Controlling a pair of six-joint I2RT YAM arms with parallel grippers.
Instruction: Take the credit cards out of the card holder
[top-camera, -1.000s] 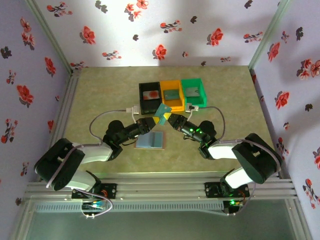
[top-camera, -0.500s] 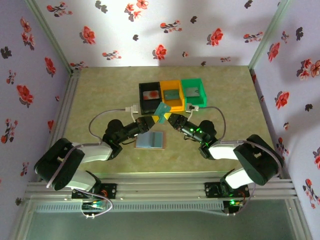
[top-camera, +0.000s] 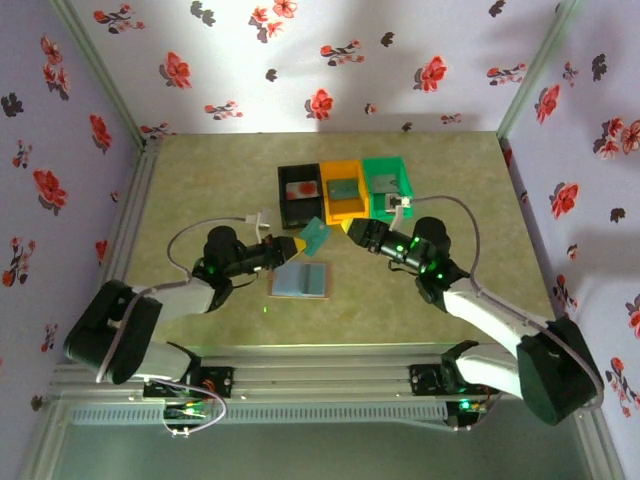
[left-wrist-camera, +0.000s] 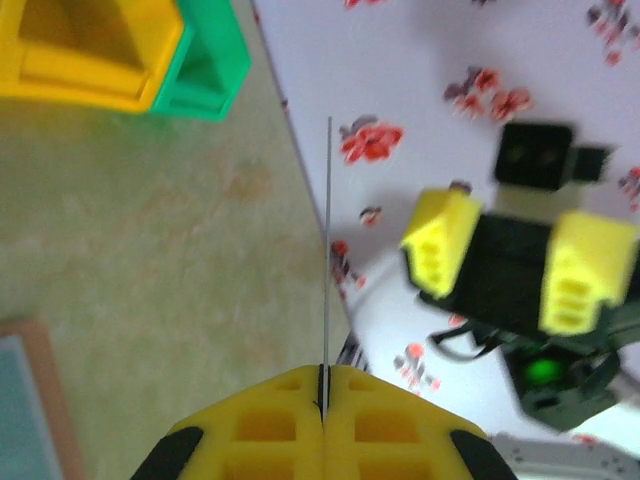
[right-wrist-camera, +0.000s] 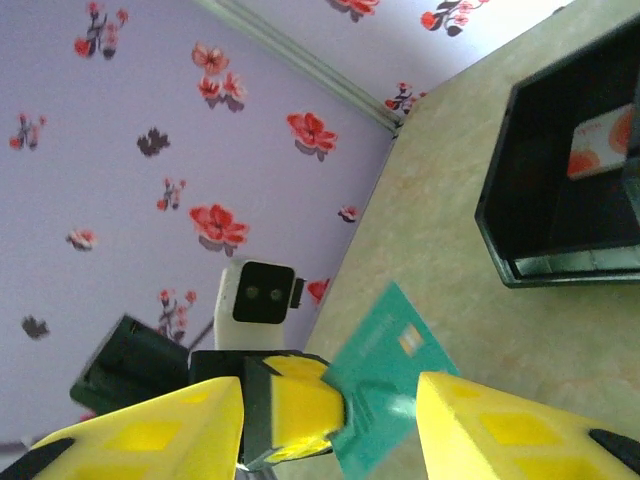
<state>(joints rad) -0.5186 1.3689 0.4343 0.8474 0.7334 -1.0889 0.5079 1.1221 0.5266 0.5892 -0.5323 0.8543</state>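
A teal credit card (top-camera: 315, 235) hangs above the table, pinched in my left gripper (top-camera: 297, 245), which is shut on it. In the left wrist view the card (left-wrist-camera: 328, 230) shows edge-on as a thin line rising from my closed left gripper (left-wrist-camera: 323, 378). My right gripper (top-camera: 352, 229) stands open just right of the card, not touching it. Its wrist view looks between its spread fingers (right-wrist-camera: 520, 430) at the card (right-wrist-camera: 395, 375) and the left gripper's yellow fingers (right-wrist-camera: 295, 405). The card holder (top-camera: 301, 279) lies open on the table below them, blue-grey panels up.
Three bins stand in a row behind the grippers: black (top-camera: 299, 195), orange (top-camera: 343, 190), green (top-camera: 387, 185), each with a card inside. The black bin (right-wrist-camera: 560, 200) is near in the right wrist view. Flowered walls close in the table on three sides.
My right gripper has opened, let go of the teal card and drawn back to the right. The left gripper keeps the card and has shifted slightly left and nearer.
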